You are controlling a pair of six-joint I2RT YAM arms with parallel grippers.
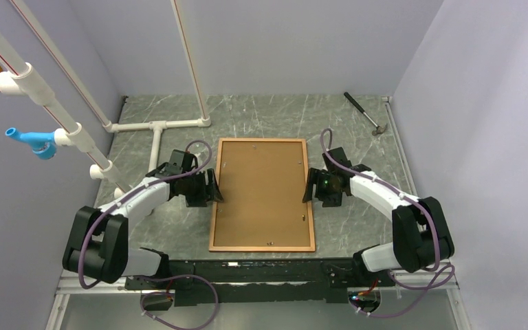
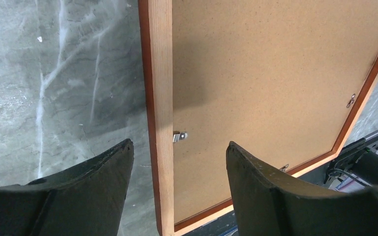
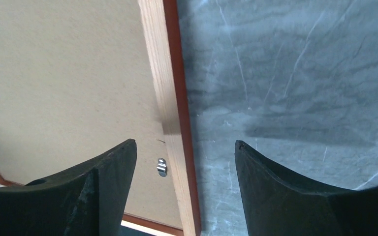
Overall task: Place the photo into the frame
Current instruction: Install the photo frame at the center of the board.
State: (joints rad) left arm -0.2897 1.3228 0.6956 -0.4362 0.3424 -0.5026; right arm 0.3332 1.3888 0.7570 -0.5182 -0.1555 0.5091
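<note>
Left gripper [image 2: 179, 143]: two black curved fingers [image 2: 103, 172] at bottom of view, spread wide, nothing gripped. They straddle one long rail of the thin reddish-brown wooden picture frame [image 2: 160, 73], which lies back-up, the pale raw wood of the rail facing the camera. One finger is over the grey marble-pattern table [image 2: 64, 73], the other over the plain brown fibreboard backing panel [image 2: 266, 73] sitting inside the frame. A small metal retaining clip [image 2: 179, 136] sits at the rail's inner edge, between the fingertips. More small metal clips show on the far rail. Black hardware with cables [image 2: 364, 162] sits past the frame's corner.
</note>
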